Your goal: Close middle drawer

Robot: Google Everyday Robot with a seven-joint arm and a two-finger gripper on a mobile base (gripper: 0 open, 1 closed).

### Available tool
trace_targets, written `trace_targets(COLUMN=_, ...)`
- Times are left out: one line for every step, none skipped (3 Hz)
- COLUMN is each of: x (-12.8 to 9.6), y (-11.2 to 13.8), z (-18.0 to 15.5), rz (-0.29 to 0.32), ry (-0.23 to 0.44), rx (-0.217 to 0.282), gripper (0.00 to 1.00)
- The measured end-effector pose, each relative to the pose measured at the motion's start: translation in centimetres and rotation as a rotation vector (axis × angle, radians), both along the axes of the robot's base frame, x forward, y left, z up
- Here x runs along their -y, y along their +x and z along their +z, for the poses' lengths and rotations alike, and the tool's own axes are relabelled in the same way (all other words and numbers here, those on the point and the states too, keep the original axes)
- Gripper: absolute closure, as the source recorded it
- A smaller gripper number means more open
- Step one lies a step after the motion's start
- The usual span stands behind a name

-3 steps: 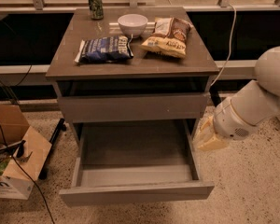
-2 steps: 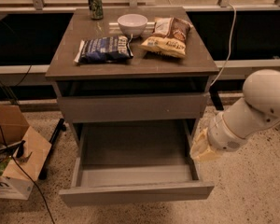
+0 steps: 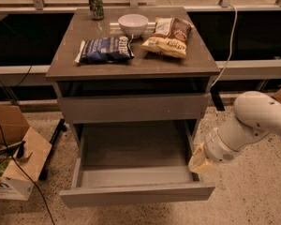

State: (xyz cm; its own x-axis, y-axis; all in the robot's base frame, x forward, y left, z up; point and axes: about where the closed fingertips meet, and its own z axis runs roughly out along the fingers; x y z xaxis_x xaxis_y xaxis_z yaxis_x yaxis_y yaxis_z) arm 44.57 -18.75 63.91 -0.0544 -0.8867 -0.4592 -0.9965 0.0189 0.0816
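Speckled flooring is running under everything, with a cardboard box (image 3: pixel 18 149) sitting at the left. Beside it the table (image 3: pixel 131 67) is carrying snacks. Below the upper drawer front (image 3: pixel 131 108), the middle drawer (image 3: pixel 136 194) is standing pulled well out toward the near side, its tray bare. At the right the gripper (image 3: pixel 200 162) is hovering just beside the drawer's right wall, near its front corner; whether the jaws are open or closed I cannot tell. Closing is looking unstarted, with the whole push inward remaining.
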Motion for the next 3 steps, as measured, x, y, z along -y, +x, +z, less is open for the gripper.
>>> trace_targets(x=-0.6, y=0.1, z=-1.3, rz=-0.018, ry=-0.002, rx=-0.020, gripper=1.00)
trace_targets(x=-1.8, y=0.1, z=-4.4, rz=-0.022, ry=0.001, rx=-0.032, gripper=1.00)
trace_targets(x=-2.7, y=-0.1, z=-8.2, rz=-0.023, ry=0.013, rx=-0.041, gripper=1.00)
